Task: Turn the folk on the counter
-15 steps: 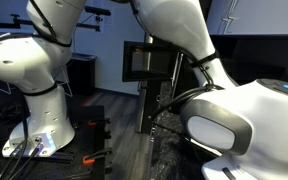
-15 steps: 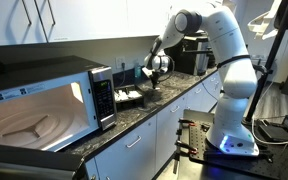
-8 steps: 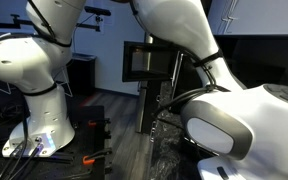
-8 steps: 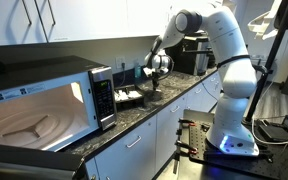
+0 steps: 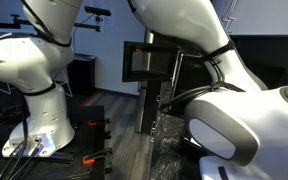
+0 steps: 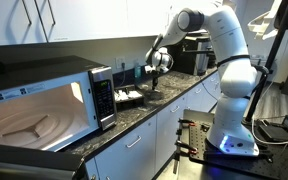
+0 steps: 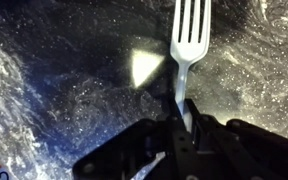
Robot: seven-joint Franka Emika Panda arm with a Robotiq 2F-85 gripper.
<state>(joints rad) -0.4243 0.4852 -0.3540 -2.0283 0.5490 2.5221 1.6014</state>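
In the wrist view a white plastic fork (image 7: 188, 45) points its tines away from me, over the glossy black speckled counter (image 7: 64, 80). My gripper (image 7: 182, 122) is shut on the fork's handle. In an exterior view the gripper (image 6: 157, 70) hangs over the counter (image 6: 174, 95) beside the microwave, with the fork too small to make out. In an exterior view (image 5: 234, 120) the arm's white body fills the frame and hides the fork.
A microwave (image 6: 44, 100) with its door open stands on the counter's near end. A black tray with white items (image 6: 131, 96) sits next to the gripper. A dark appliance (image 6: 189, 55) stands at the counter's far end. My arm's base (image 5: 34, 90) stands on a black mounting plate.
The arm has shifted slightly, its white link moving across the close exterior view. The gripper stays over the same spot on the counter.
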